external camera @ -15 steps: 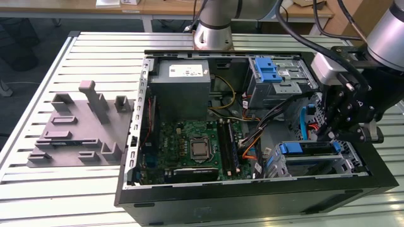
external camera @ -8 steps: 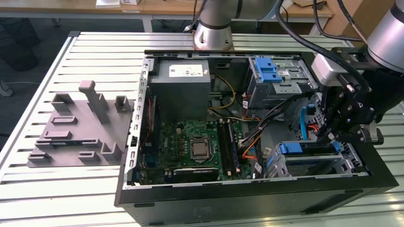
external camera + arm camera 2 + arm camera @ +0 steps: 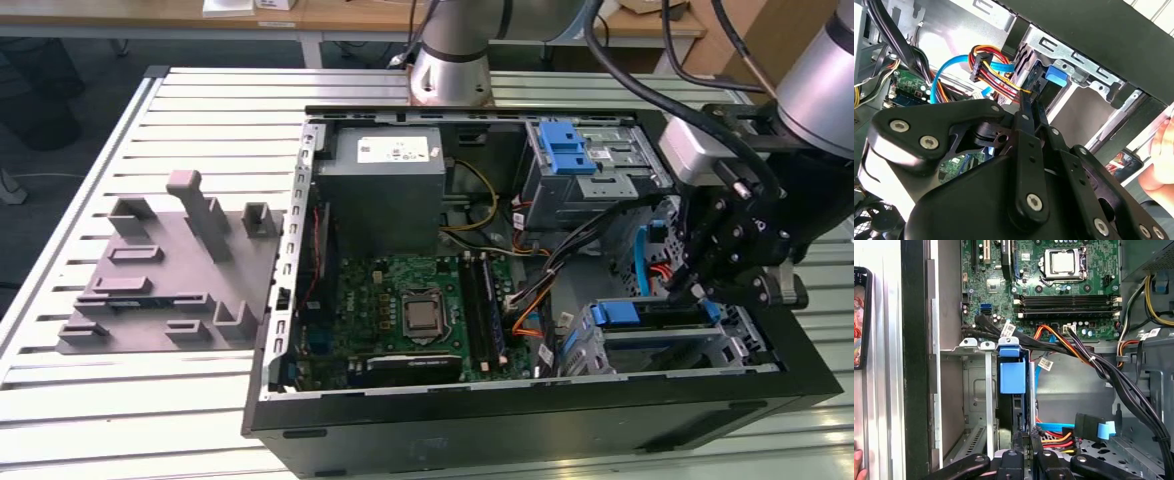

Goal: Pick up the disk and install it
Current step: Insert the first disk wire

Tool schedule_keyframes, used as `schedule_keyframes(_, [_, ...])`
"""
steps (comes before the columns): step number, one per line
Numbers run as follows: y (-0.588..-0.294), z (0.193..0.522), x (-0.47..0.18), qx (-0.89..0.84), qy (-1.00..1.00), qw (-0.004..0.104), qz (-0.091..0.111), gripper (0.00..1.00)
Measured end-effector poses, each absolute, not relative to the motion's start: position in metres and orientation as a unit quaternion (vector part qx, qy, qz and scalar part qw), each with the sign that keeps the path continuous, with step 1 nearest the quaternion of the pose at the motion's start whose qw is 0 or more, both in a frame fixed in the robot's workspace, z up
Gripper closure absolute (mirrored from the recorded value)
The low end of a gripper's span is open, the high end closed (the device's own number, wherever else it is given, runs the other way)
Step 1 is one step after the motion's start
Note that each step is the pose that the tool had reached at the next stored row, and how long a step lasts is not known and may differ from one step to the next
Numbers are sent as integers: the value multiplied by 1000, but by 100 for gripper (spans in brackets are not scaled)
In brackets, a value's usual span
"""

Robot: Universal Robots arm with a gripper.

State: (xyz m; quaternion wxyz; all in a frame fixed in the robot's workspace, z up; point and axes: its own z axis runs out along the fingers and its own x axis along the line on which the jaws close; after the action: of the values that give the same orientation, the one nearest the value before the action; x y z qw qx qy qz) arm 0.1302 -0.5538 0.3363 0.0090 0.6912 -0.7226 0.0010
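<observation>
My gripper [image 3: 1026, 437] pinched shut on rear edge of disk [image 3: 1013, 377]; disk stands on edge in drive cage [image 3: 974, 390], long axis running straight ahead from fingertips.

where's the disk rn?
The disk stands on edge in the lower drive cage at the case's corner on the exterior view's right, directly under the gripper, beside the motherboard.
</observation>
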Motion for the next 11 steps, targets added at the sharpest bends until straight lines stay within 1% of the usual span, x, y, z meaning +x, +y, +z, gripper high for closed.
schedule_keyframes(11, [-555,335,131,691,-723,13,-3,83])
